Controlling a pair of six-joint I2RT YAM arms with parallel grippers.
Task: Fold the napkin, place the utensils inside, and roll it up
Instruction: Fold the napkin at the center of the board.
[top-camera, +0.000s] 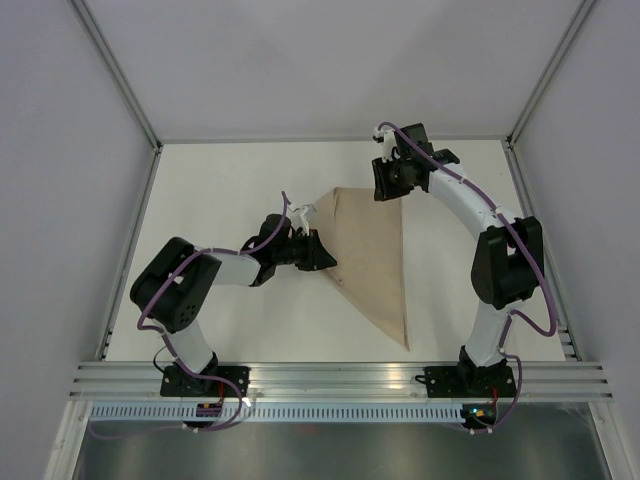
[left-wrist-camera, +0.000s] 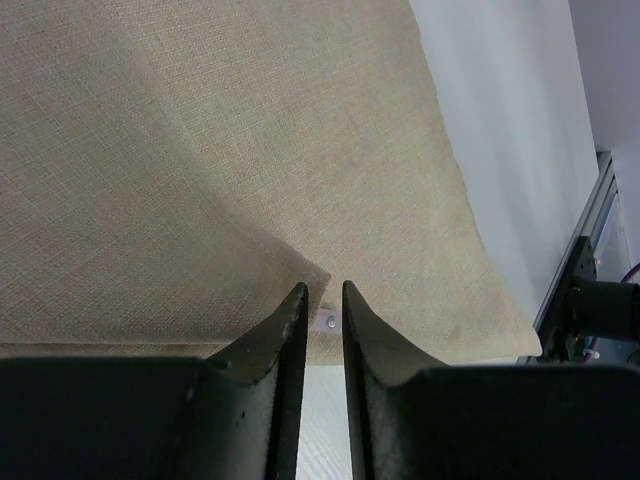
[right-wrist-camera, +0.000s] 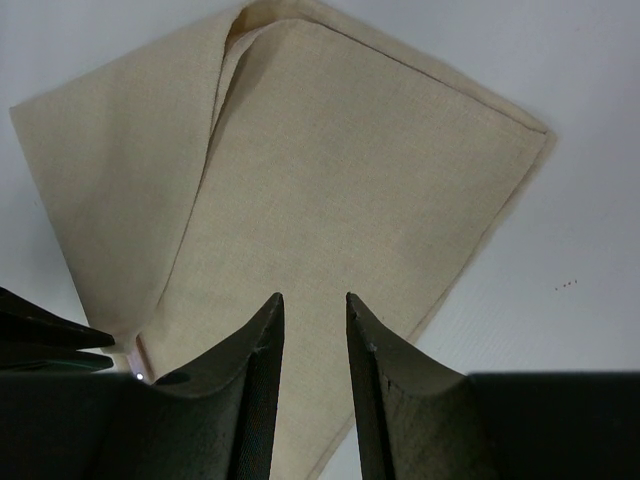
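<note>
The tan napkin (top-camera: 375, 260) lies folded into a long triangle on the white table, point toward the near edge. My left gripper (top-camera: 322, 252) sits low at its left edge, jaws a narrow gap apart with cloth between them. In the left wrist view a raised napkin corner (left-wrist-camera: 300, 262) ends just at the left gripper (left-wrist-camera: 320, 285). A small pale lilac piece (left-wrist-camera: 328, 322) peeks from under the cloth there; I cannot tell what it is. My right gripper (top-camera: 385, 190) hovers open over the napkin (right-wrist-camera: 330, 170) near its far corner. No utensils show plainly.
The white table (top-camera: 230, 200) is bounded by aluminium rails, with one rail (top-camera: 340, 378) along the near edge by the arm bases. The right arm's base (left-wrist-camera: 600, 310) shows at the right of the left wrist view. Grey walls rise behind and beside.
</note>
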